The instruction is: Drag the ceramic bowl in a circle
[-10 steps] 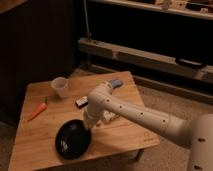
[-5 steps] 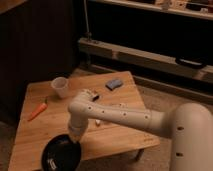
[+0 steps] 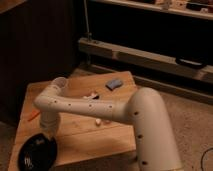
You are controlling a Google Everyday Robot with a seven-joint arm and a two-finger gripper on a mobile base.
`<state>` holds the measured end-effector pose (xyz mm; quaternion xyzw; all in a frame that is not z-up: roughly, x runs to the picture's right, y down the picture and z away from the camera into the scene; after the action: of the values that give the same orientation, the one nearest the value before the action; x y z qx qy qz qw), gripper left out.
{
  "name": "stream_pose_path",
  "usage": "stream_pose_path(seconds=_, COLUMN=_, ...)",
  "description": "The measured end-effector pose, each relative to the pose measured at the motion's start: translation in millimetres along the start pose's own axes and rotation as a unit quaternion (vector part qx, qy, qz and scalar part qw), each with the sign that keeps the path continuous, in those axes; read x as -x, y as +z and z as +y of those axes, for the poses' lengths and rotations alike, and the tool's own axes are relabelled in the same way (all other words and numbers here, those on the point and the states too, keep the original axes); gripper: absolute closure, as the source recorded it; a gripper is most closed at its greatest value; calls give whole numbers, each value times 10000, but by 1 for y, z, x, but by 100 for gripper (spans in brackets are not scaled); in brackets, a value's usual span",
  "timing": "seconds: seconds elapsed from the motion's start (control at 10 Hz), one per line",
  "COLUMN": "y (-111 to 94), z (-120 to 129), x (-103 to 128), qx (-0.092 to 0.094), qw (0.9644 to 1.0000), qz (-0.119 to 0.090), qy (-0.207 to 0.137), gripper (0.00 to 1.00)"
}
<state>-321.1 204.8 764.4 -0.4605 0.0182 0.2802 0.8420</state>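
Note:
The ceramic bowl (image 3: 35, 153) is wide, shallow and glossy black. It sits at the front left corner of the wooden table (image 3: 95, 137), partly over the edge. My white arm reaches across the table from the right and bends down at the left. My gripper (image 3: 47, 134) points down at the bowl's far right rim and seems to touch it. The rim under the gripper is hidden.
A small translucent white cup (image 3: 60, 83) stands at the back left, just behind my arm. An orange piece (image 3: 33, 115) lies at the left edge. A blue object (image 3: 114, 83) lies at the back right. Small pale bits (image 3: 102, 121) lie mid-table. Dark shelving stands behind.
The bowl has slid left and toward the front corner of the table. My arm has swung left with it, and the gripper has stayed at the bowl's rim.

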Motion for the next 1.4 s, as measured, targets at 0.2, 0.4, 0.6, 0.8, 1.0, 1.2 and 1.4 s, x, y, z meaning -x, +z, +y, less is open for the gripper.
stream_pose_path(seconds=0.2, y=-12, z=-34, x=24, qx=-47, qw=9996, qz=-167, qy=217, gripper=100)
stream_pose_path(seconds=0.4, y=-29, z=-77, x=26, qx=-57, qw=9973, qz=-407, qy=611, gripper=100)
stream_pose_path(seconds=0.6, y=-39, z=-101, x=6, qx=-49, qw=9933, qz=-619, qy=979, gripper=100)
stream_pose_path(seconds=0.8, y=-54, z=-124, x=-45, qx=-79, qw=9861, qz=-865, qy=1419, gripper=100)
stream_pose_path(seconds=1.0, y=-64, z=-134, x=-100, qx=-105, qw=9787, qz=-1048, qy=1760, gripper=100)
stream_pose_path(seconds=1.2, y=-68, z=-134, x=-142, qx=22, qw=9760, qz=-1174, qy=1832, gripper=100)
stream_pose_path(seconds=1.4, y=-60, z=-121, x=-169, qx=336, qw=9838, qz=-1030, qy=1431, gripper=100)
